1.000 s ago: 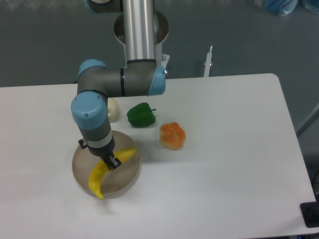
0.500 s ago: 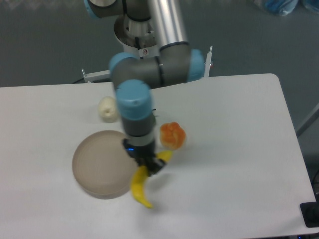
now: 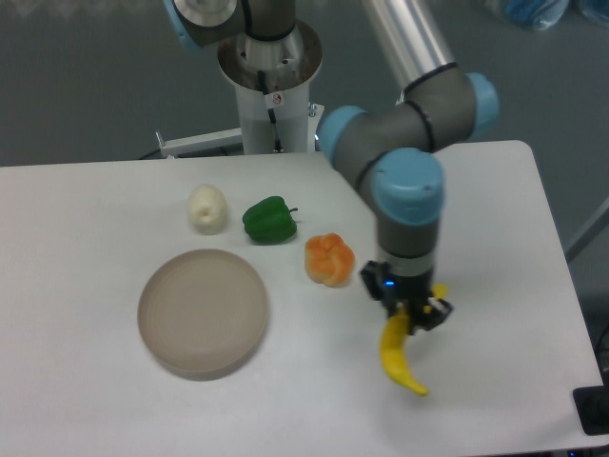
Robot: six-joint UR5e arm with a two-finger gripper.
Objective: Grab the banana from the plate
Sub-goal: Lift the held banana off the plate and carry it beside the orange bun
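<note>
My gripper (image 3: 410, 314) is shut on the yellow banana (image 3: 398, 357) and holds it over the white table, right of the orange pepper. The banana hangs down from the fingers, its lower tip pointing to the front right. The beige plate (image 3: 203, 312) sits at the front left of the table with nothing on it, well to the left of the gripper.
An orange lobed pepper (image 3: 329, 259) stands just left of the gripper. A green pepper (image 3: 269, 220) and a pale cream vegetable (image 3: 206, 208) lie behind the plate. The arm's base column (image 3: 269, 67) stands at the back edge. The table's right edge is near.
The gripper has carried the banana off the plate and rightwards across the table, past the orange pepper. The plate is left bare. The peppers have not moved.
</note>
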